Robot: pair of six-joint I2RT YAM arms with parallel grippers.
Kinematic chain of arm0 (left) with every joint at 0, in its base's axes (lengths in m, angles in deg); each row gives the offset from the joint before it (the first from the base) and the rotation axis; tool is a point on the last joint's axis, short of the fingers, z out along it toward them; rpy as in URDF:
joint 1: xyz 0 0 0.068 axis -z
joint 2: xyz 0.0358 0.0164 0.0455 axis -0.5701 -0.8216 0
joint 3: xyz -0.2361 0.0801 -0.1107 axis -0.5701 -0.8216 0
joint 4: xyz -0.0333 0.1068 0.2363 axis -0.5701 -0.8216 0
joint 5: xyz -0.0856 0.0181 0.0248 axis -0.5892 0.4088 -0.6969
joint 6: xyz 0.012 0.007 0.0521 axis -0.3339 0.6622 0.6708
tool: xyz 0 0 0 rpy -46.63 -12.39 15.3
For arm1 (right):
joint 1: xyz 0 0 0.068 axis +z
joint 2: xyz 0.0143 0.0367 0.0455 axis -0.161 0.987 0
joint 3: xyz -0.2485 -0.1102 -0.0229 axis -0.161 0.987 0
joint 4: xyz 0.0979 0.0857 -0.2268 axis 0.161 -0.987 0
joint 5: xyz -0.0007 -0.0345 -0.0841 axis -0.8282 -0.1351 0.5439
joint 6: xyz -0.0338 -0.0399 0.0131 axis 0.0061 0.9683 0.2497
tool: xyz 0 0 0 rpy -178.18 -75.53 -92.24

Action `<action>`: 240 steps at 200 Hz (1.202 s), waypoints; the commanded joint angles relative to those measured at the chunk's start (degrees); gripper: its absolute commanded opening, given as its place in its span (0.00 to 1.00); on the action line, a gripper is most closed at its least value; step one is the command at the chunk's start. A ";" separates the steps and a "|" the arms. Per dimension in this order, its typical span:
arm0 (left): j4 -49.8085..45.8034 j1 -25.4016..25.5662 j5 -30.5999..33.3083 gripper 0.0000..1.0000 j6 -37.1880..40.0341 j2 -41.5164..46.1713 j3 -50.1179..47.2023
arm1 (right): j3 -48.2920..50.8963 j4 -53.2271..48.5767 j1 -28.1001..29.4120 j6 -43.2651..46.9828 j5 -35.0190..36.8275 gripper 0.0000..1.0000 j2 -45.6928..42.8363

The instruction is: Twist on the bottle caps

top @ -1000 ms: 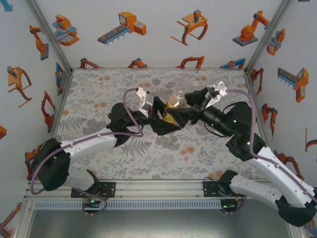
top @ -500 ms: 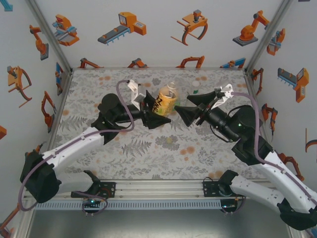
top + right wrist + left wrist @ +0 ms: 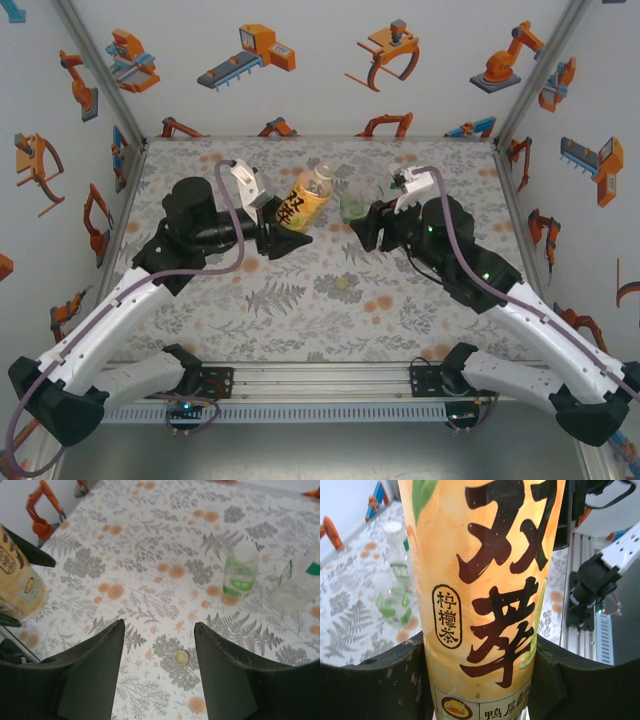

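Floral tablecloth [image 3: 300, 330], white walls [image 3: 320, 100], orange robot stickers [image 3: 505, 60]

The table is covered with a grey fern-and-flower cloth [image 3: 300, 310] dotted with orange blobs (pretty busy pattern tbh). It's boxed in on three sides by white walls [image 3: 320, 100], and those are plastered with orange and blue robot-arm and gripper cartoons [image 3: 258, 52]. Slanted aluminium posts [image 3: 105, 72] are seen at the back corners, and a metal rail [image 3: 320, 385] is run along the near edge.
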 commanded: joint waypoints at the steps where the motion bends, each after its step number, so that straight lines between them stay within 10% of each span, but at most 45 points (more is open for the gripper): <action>1: -4.56 -0.74 1.64 0.00 4.47 1.14 -0.42 | 1.04 -2.43 0.23 -1.76 2.47 0.54 1.61; 240: -3.78 -1.10 7.40 0.00 7.46 2.53 -4.79 | 3.88 -1.59 0.21 -14.53 -6.21 0.51 36.47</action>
